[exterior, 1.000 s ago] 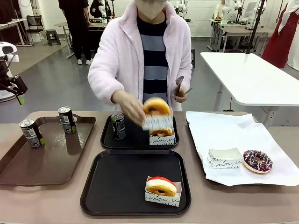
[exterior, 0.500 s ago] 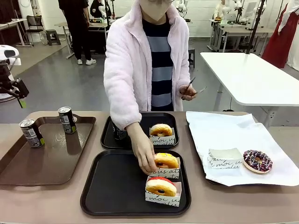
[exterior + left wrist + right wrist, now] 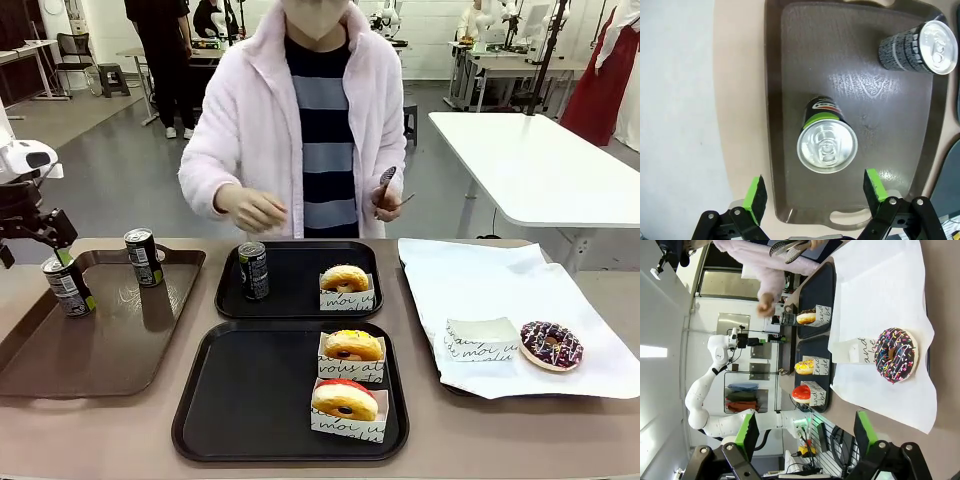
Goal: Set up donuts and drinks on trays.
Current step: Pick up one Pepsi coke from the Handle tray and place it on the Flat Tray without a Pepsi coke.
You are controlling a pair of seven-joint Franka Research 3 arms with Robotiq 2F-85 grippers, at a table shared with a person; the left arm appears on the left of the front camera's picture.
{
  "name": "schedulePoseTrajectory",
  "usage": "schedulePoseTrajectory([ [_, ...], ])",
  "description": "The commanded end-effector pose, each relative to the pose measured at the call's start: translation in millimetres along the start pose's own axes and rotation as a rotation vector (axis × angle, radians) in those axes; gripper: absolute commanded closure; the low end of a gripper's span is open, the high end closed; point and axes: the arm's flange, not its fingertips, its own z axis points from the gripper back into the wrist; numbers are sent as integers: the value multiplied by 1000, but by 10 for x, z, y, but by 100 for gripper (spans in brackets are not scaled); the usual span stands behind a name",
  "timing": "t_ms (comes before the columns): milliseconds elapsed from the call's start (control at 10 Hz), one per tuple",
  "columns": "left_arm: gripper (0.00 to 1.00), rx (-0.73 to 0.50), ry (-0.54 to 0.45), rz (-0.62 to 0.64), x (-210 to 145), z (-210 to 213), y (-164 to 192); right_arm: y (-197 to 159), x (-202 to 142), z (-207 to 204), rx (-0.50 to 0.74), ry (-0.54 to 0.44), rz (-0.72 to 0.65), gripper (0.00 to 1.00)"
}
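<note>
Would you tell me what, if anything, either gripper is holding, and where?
Nothing: the left gripper stands open above the slim dark silver-topped can; the right gripper is open, empty.

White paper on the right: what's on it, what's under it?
On it: a chocolate sprinkled donut beside a white paper box. Under it, just a dark tray edge shows; the rest is covered.

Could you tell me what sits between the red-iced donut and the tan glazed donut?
The yellow-iced donut, on the near black tray, seen in the front view.

Near tray [image 3: 250, 390]: two donuts [image 3: 345, 400]. Far tray [image 3: 297, 292]: can [image 3: 253, 270] left of donut [image 3: 345, 278].
</note>
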Motion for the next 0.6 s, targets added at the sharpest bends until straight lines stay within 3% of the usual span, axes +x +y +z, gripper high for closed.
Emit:
schedulePoseTrajectory([
  [0,0,-51,-26,-26,-33,2,-65,3,1,0,13,-3,0,0],
  [500,0,-8,21,-32,84,-263,-228,3,1,0,13,-3,0,0],
])
